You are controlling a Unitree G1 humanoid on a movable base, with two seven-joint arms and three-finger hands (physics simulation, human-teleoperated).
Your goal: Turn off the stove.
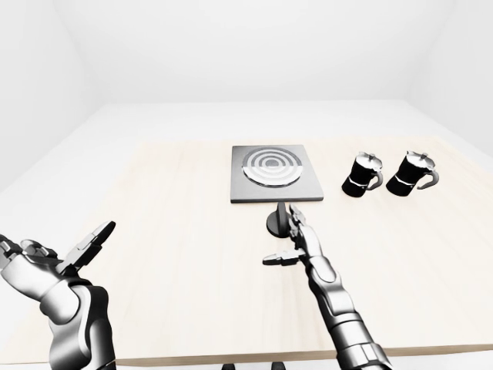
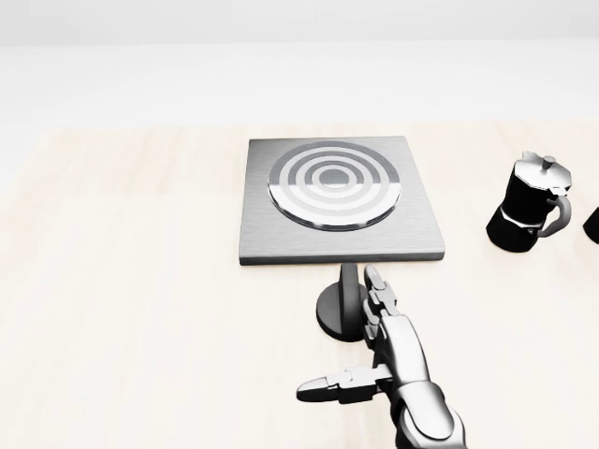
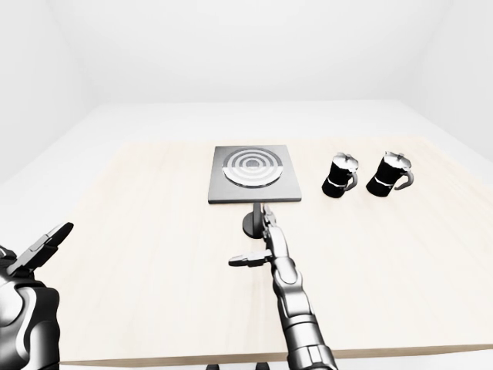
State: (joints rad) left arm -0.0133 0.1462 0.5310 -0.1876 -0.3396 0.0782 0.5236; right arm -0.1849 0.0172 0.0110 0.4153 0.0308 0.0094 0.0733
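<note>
Right hand beside the stove's knob, fingers spread.

The stove, a grey square plate with a ringed burner, lies near the middle of the wooden table, closer to its far edge; its black round knob with an upright handle stands on the table just below the plate's near edge. The right hand is wide open: its long fingers lie along the knob's right side, at or very near it, and the thumb points left below it, closed on nothing. Toward the table's right edge stand two black moka pots, side by side. The left hand hovers open off the table's near left corner.
</note>
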